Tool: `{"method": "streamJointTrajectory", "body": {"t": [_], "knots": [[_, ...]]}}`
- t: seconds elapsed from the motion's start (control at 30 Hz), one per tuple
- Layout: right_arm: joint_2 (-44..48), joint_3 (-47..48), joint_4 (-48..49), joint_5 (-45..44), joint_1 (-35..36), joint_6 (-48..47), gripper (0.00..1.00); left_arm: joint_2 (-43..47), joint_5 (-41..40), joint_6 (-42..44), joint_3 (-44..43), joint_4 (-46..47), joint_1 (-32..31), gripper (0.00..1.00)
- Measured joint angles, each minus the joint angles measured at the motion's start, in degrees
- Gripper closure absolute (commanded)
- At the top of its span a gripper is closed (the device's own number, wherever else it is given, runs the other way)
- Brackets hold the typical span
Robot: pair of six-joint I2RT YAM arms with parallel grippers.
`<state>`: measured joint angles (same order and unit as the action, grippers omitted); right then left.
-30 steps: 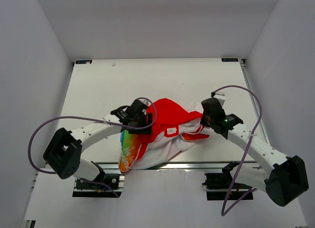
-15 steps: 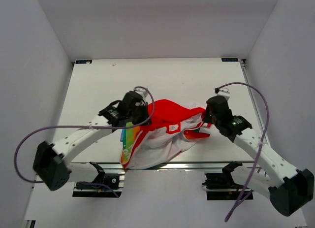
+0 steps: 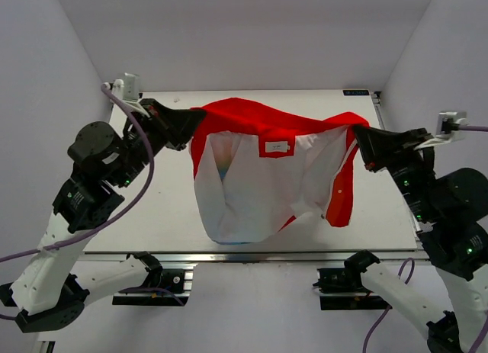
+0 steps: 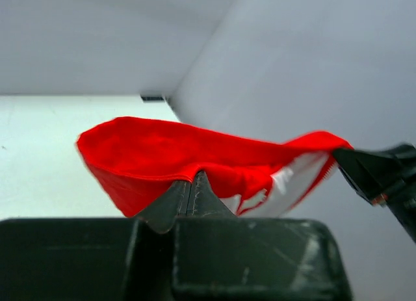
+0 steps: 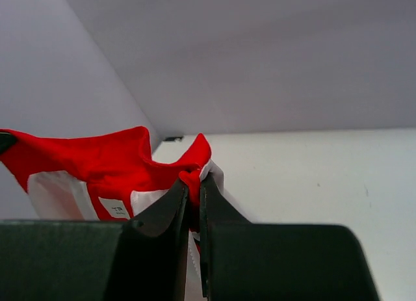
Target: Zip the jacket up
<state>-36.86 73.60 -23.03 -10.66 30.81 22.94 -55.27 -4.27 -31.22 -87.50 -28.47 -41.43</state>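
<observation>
The jacket (image 3: 263,178) hangs in the air above the middle of the table (image 3: 152,208), spread wide between my two arms like a sheet on a line. Its top is a red band (image 3: 252,113) that runs from left to right, sagging a little in the middle. Below that band the white cloth faces up toward the overhead camera, with a small white label (image 3: 276,147) just under the red at the centre. The white body drops in a loose pouch toward the near side, its lower fold over the near part of the table. On the right a red flap (image 3: 341,193) dangles beside the white cloth. I cannot make out the zipper in this bundle.

My left gripper (image 3: 197,123) has the left end of the red band. From my left wrist, I see my fingers (image 4: 182,196) pressed together with red cloth pinched at their tips, and the band stretching away to the right. My right gripper (image 3: 358,136) has the right end. From that wrist, my jaws are closed on a small fold of red cloth with white just beside it. Both arms are raised and reach inward from either side. The rail (image 3: 252,255) at the near edge of the table lies below the hanging cloth.
</observation>
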Motion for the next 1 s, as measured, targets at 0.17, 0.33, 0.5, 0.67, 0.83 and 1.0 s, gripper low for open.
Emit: {"method": "streamJointTrajectory", "body": {"t": [0.17, 0.33, 0.5, 0.67, 0.83, 1.0], "knots": [[-2.6, 4.5, 0.5, 1.4, 0.0, 0.3, 1.00, 0.3, -5.8, -2.4, -1.6, -0.6, 0.0, 1.00], [-11.4, 4.5, -1.0, -3.7, 0.0, 1.9, 1.00, -6.9, -13.0, -4.3, -3.9, -3.2, 0.0, 1.00], [-30.9, 9.7, -5.5, -15.0, -0.3, 5.9, 1.00, -30.3, -22.3, -6.6, -17.4, -8.0, 0.8, 1.00], [-62.6, 31.3, -11.8, -18.6, -3.8, 10.5, 0.98, -67.6, -23.1, -9.2, -47.0, -15.8, 5.5, 0.66], [-85.4, 44.5, -16.5, -14.8, -6.7, 10.5, 0.45, -83.7, -18.1, -8.8, -44.3, -16.8, 9.8, 0.02], [-83.6, 35.0, -15.2, -8.1, -7.0, 6.3, 0.11, -83.7, -15.5, -7.0, -40.7, -17.0, 11.9, 0.02]]}}
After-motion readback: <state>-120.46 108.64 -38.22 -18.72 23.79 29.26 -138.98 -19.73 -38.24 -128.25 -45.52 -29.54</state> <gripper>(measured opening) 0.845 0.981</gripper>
